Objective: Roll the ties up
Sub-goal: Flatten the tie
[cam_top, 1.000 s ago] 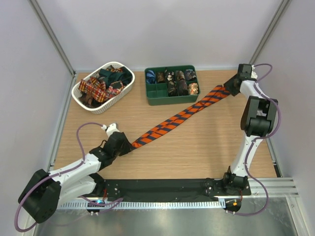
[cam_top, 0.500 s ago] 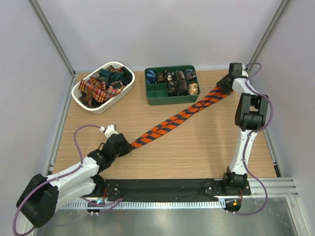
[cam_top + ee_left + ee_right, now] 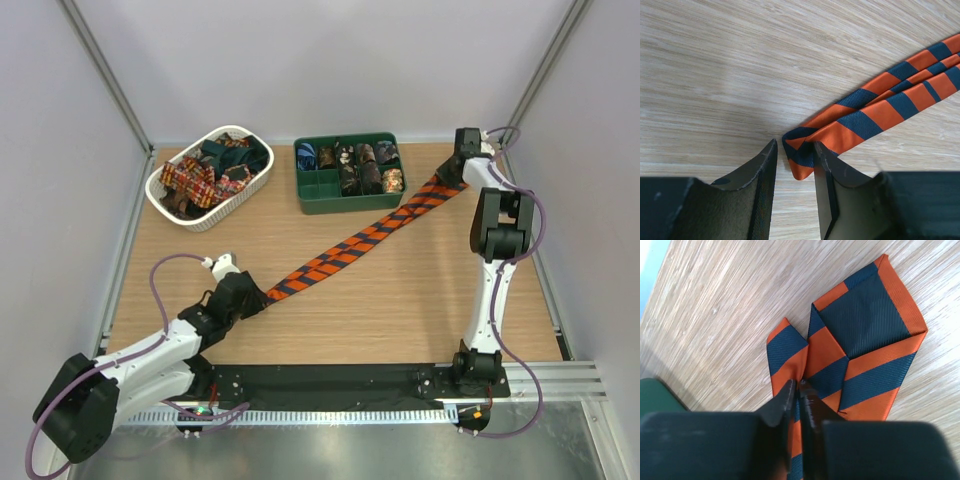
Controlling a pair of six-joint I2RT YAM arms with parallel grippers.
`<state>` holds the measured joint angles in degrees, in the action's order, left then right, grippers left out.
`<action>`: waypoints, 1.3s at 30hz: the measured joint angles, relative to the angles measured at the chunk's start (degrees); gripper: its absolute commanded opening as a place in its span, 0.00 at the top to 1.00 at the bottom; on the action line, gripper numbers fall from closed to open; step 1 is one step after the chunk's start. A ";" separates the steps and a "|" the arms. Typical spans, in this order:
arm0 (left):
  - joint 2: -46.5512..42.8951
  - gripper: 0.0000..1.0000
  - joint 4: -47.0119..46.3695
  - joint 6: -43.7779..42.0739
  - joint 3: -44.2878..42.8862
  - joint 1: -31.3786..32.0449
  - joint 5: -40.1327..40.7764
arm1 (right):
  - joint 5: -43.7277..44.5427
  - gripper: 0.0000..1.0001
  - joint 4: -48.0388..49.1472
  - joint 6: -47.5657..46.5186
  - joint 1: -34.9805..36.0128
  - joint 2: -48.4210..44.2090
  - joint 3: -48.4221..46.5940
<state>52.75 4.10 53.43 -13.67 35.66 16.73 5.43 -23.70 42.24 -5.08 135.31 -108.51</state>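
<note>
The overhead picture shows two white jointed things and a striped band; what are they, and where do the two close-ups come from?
They are robot arms, a left arm and a right arm, bolted at the near edge of a table. The overhead picture comes from a fixed camera above; each close-up comes from a camera on one arm's wrist. On the table lie a striped tie, folded double and stretched diagonally, a white basket of loose ties and a green tray holding rolled ties. The right tool pinches the tie by its pointed ends. The left tool has its jaws either side of the folded end, with a gap, apparently open.
</note>
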 measured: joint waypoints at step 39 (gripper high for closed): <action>-0.37 0.79 0.00 0.13 0.00 0.02 0.24 | 5.84 0.99 8.37 -1.49 -1.84 -10.23 17.35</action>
<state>52.38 4.10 53.56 -13.67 35.68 16.97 11.27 -15.33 40.75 -6.92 125.08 -91.15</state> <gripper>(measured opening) 0.253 0.035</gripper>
